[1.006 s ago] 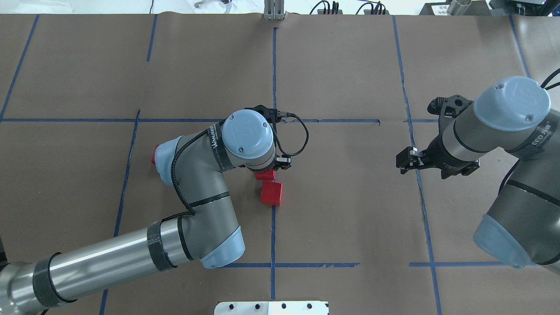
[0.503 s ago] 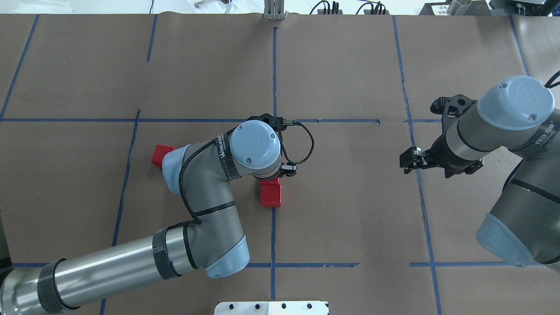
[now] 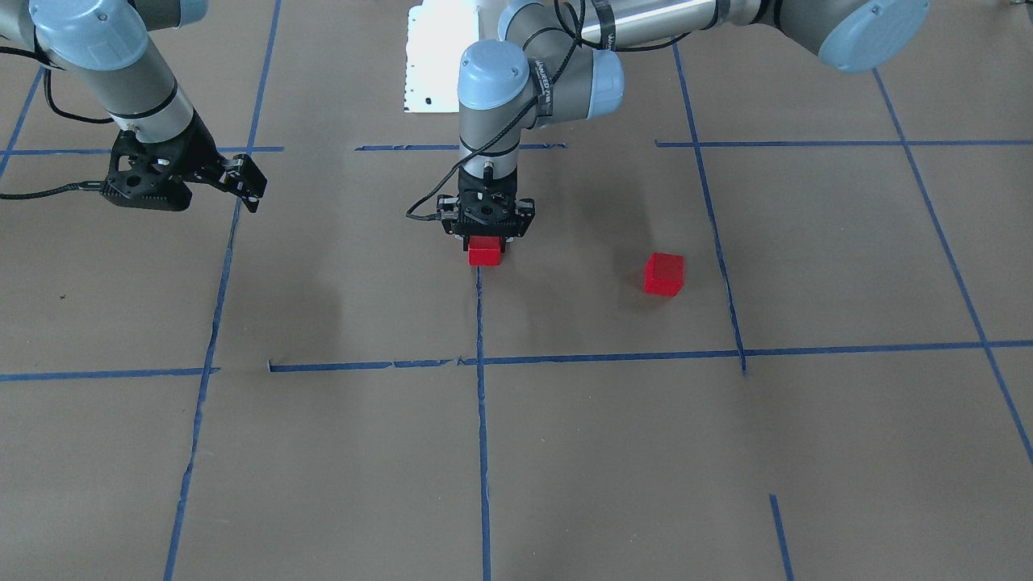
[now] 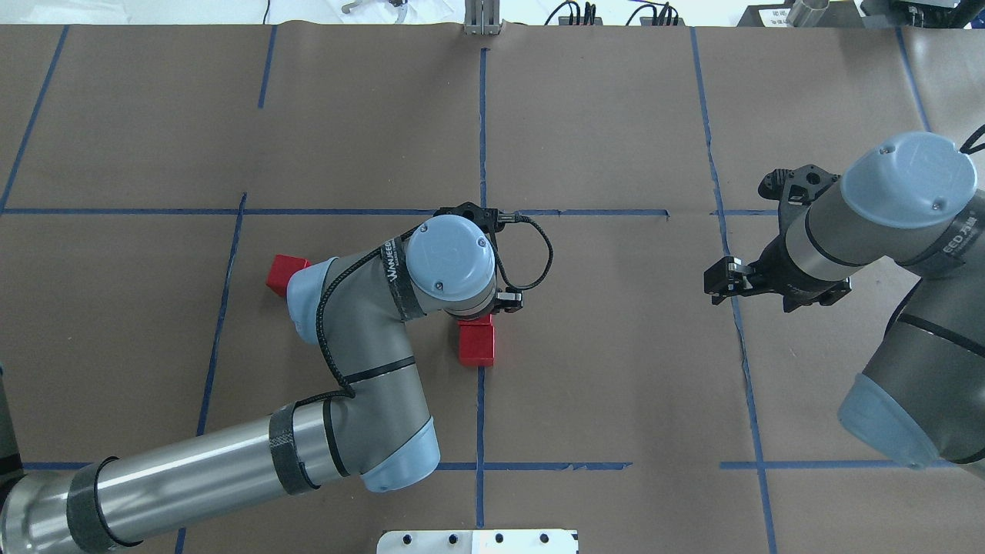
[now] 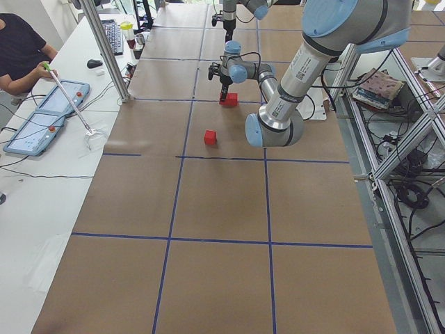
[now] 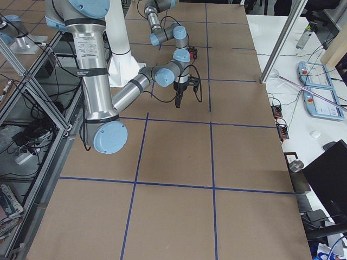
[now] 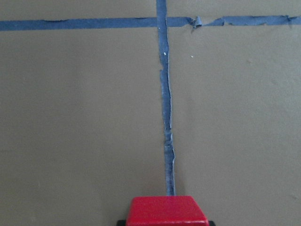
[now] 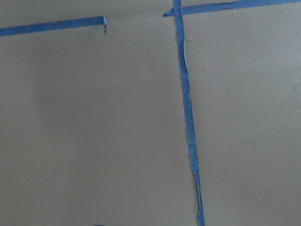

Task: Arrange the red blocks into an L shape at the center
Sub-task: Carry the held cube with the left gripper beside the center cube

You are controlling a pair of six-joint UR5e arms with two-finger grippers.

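My left gripper (image 3: 485, 244) points straight down at the center, over the vertical blue tape line (image 4: 481, 408). It is shut on a red block (image 3: 485, 252), which shows between the fingertips at the bottom of the left wrist view (image 7: 168, 211). From overhead, my wrist hides the gripper, and a second red block (image 4: 476, 344) lies on the line right beside it. The third red block (image 4: 282, 274) lies apart on the left; it also shows in the front view (image 3: 663, 273). My right gripper (image 4: 718, 280) hovers open and empty over the right tape line.
The white robot base plate (image 4: 477, 541) sits at the near table edge. A metal post (image 4: 482, 17) stands at the far edge. In the exterior left view, an operator's desk with control tablets (image 5: 52, 111) runs along the far side of the table.
My left gripper has carried its red block toward the robot's side along the line, up to the second block. The third block came out from behind my elbow. My right arm shifted slightly right.
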